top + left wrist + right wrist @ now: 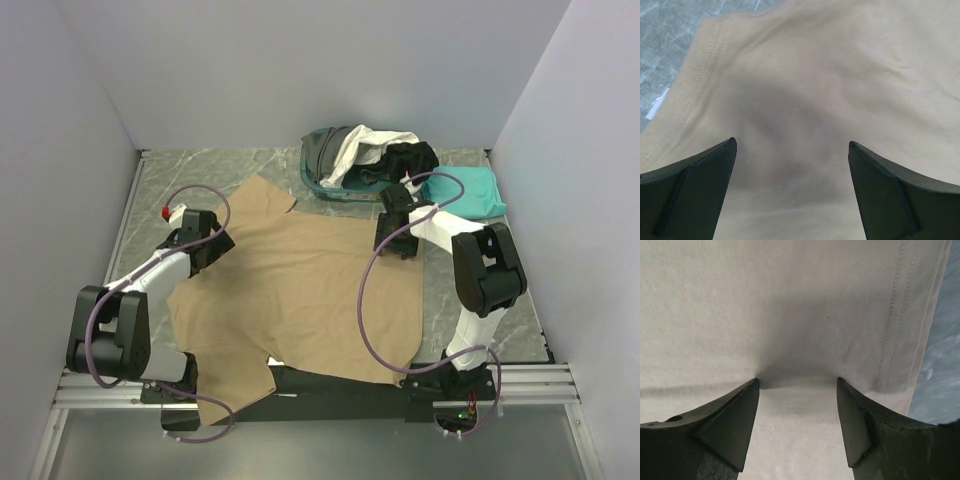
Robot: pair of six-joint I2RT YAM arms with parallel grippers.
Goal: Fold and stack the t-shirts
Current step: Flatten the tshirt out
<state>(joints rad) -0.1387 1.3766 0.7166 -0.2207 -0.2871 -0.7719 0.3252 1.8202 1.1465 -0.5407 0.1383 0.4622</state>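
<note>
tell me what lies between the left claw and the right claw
Only the tan t-shirt, spread out, lies between the left claw and the right claw; the top view shows it.

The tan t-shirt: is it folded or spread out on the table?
Spread out. The tan t-shirt lies flat on the table, with its sleeves extended; no fold is visible.
</note>
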